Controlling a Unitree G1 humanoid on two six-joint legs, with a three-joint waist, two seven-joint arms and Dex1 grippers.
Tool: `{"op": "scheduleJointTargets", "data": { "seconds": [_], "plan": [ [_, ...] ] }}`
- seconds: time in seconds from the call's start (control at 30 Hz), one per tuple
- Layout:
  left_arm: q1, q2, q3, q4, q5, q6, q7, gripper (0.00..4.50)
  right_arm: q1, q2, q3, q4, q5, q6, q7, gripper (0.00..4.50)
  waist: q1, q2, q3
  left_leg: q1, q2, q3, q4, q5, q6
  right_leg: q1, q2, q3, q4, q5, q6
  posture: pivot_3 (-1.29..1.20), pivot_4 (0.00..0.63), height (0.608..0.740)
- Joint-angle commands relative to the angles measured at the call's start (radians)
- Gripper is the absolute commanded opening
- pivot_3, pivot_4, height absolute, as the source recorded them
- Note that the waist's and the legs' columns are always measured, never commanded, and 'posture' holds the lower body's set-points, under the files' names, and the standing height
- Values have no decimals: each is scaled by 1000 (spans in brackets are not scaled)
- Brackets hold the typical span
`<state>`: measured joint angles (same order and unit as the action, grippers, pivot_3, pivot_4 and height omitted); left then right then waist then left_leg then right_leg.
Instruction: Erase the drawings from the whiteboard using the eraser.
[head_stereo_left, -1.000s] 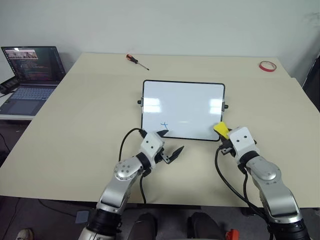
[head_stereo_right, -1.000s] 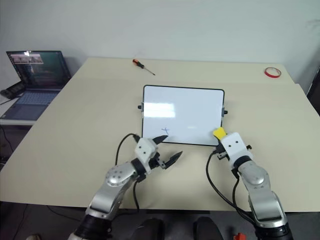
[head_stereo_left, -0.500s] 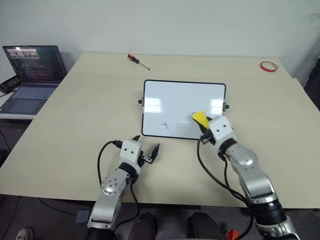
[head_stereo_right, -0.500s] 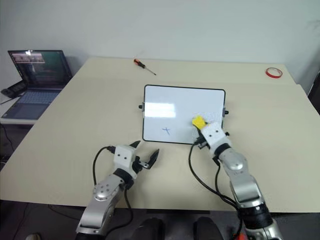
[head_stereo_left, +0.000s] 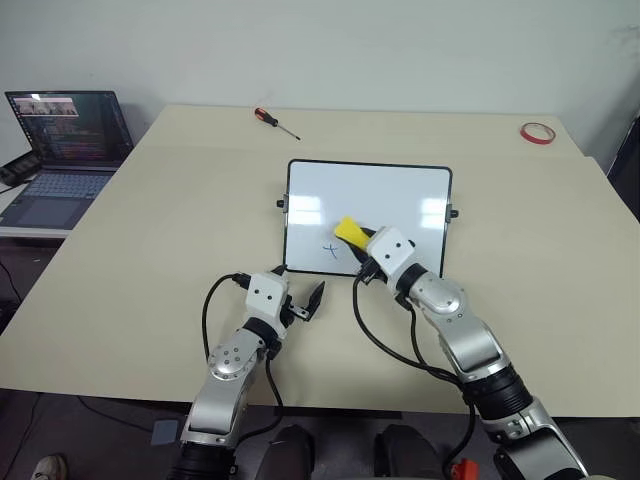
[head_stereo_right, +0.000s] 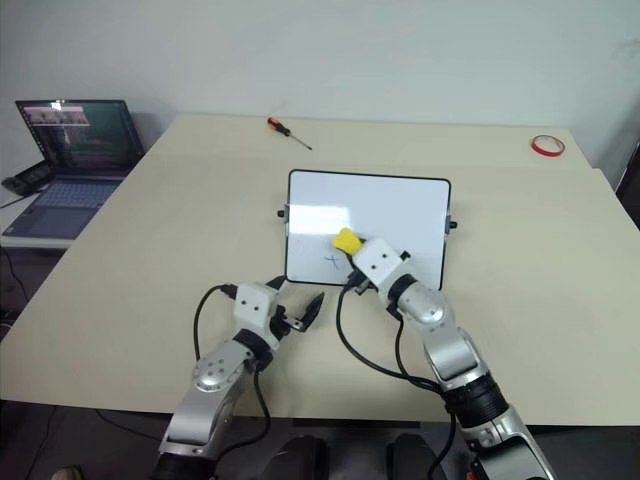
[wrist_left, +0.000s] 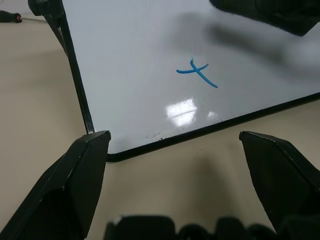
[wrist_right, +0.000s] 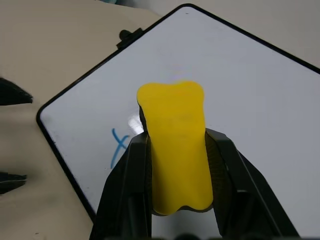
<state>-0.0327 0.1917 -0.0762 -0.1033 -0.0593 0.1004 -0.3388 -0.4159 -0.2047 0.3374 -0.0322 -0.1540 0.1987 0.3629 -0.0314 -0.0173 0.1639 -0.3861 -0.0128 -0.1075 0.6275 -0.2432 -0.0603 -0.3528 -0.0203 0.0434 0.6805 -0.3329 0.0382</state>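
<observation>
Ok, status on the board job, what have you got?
Right end effector shut on eraser, over whiteboard. Left end effector open, empty, on the table off the board's near corner. One blue cross left, beside eraser. Nothing blocking.

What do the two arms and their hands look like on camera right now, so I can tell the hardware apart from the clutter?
Both arms are silver-grey metal with rounded joint housings and darker bands between segments. Each ends in a boxy white wrist block bearing small dark dots. The left hand and the right hand each have two black, wedge-shaped fingers tapering to points. A loose black cable loops from each wrist block back along its forearm.
</observation>
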Motion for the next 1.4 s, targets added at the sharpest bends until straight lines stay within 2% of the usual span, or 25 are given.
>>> {"op": "scheduleJointTargets", "data": {
  "seconds": [0.03,0.2,0.43,0.63,1.03,1.13,1.4],
  "plan": [
    [-12,-2,-6,-19,-4,-13,-3,4500,-52,18,22,25,-20,-57,14,1176,0,0,0,0,0,0,0,0,0,0,0,0,0,0,0,0,150,740],
    [-13,-3,-12,-23,-6,-2,-7,4500,-141,59,56,150,-64,-76,3,1176,-2,0,0,1,1,0,0,0,0,0,0,0,1,0,0,0,150,740],
    [-10,0,-20,-36,-8,7,-8,4500,-180,59,73,229,-134,-45,-3,1176,0,0,0,0,0,0,0,0,0,0,0,0,0,0,0,0,150,740],
    [-6,0,-23,-48,-11,16,-9,4500,-120,1,118,179,-198,51,63,1176,0,1,0,0,0,0,0,0,0,0,0,0,0,0,0,0,150,740],
    [-22,-5,-35,-35,-18,19,-14,4500,38,-141,37,-29,-188,186,105,1176,7,0,0,2,0,-2,1,0,0,3,0,-1,0,0,0,0,150,740],
    [-28,-4,-35,-28,-19,17,-15,4500,36,-134,22,-34,-178,174,92,1176,7,0,0,2,-1,-2,1,0,0,3,0,-1,0,0,0,0,150,740],
    [-35,-2,-37,-25,-20,16,-27,4500,-68,8,1,25,-121,24,2,1176,0,0,0,2,0,-1,0,0,0,2,0,-1,0,0,0,0,150,740]
  ]
}}
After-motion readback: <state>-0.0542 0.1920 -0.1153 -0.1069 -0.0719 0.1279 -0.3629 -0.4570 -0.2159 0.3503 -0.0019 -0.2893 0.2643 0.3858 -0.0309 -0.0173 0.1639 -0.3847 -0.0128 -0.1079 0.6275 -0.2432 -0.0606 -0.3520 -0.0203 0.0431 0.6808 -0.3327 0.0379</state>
